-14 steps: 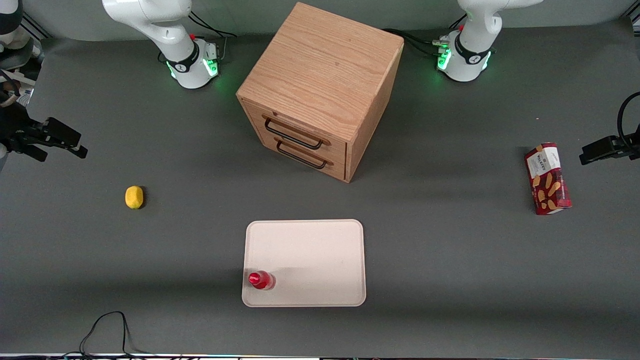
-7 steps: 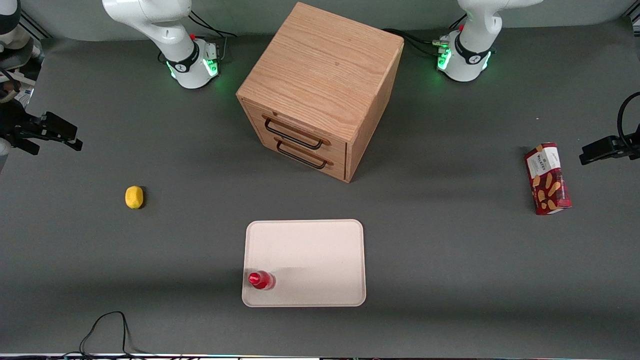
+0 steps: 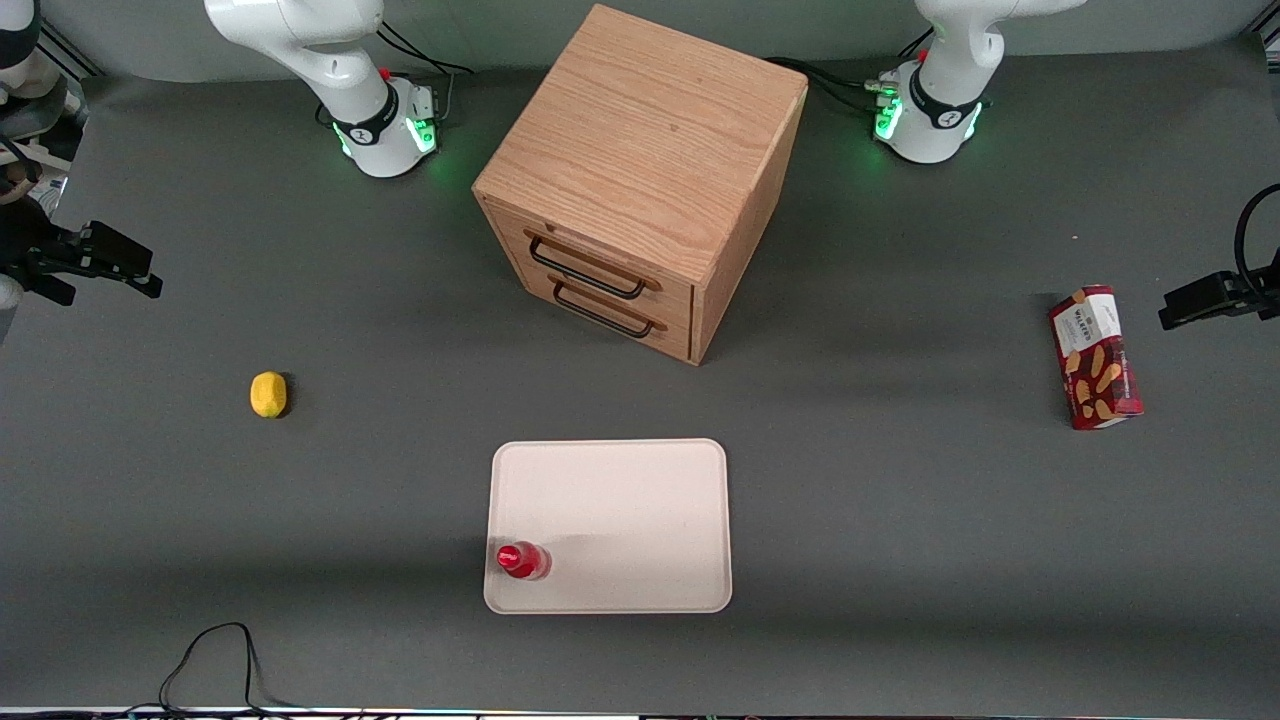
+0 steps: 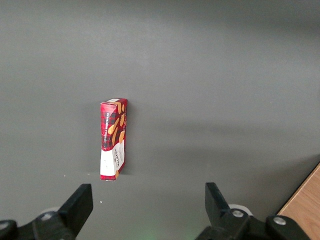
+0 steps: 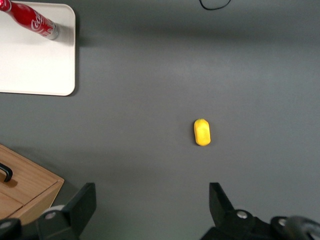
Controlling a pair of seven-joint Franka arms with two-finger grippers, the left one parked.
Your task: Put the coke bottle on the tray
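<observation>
Robot's gripper (image 3: 125, 277) is wide open, holding nothing, high up at the working arm's end. The coke bottle (image 3: 522, 560) stands on the tray (image 3: 620, 520), in a corner.

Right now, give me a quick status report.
Gripper open, empty, out at working arm's table end. Bottle upright on tray corner. Nothing in the way.

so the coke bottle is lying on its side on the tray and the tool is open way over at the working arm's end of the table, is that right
Not quite. The coke bottle is standing upright on the tray, near one corner, not lying down; the front view shows its cap from above, and the right wrist view shows it standing too. The rest holds: the tool is open, empty, at the working arm's end of the table.
</observation>
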